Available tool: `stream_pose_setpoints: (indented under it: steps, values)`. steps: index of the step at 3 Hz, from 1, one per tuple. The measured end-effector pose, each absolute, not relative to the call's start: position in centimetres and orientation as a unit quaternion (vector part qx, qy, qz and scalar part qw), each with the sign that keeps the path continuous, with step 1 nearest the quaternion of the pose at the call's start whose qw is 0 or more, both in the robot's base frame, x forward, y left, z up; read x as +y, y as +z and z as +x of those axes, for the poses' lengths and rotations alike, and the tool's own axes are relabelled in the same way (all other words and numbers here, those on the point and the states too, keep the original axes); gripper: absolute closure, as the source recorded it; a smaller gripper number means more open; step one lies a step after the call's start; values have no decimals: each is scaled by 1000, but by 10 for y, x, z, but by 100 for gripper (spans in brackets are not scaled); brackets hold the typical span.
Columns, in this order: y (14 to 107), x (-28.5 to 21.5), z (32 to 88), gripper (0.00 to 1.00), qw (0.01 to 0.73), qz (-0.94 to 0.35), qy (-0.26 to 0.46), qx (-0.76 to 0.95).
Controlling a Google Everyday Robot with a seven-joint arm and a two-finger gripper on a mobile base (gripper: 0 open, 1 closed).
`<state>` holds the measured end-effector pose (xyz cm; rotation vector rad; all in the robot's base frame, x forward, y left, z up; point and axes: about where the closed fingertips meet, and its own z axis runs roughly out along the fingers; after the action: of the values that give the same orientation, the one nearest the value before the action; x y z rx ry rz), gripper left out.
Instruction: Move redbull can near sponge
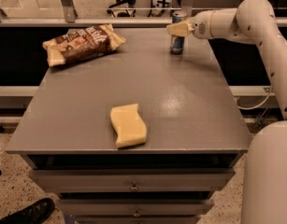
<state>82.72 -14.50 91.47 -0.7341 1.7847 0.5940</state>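
Fingers (179, 29) of the cream gripper (176, 30) sit at the slim blue-and-silver redbull can (177, 45) at one o'clock, clamped or not I can't tell, presumably to carry it to the pale-yellow foam sponge (128, 125) at six.

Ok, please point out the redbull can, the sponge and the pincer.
redbull can (177, 45): camera view, lower blue body.
sponge (128, 125): camera view, middle of its top face.
pincer (179, 29): camera view, pale tip, at the can's upper part.
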Motion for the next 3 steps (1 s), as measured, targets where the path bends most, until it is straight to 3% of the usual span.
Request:
stream_pose_setpoints:
  steps: [1,2,3]
  values:
    - [945,-117,756,96,530,-361,285,713]
    - [964,-115,701,100,537,-370,291,700]
    - [959,-113,690,100,530,-373,297,701]
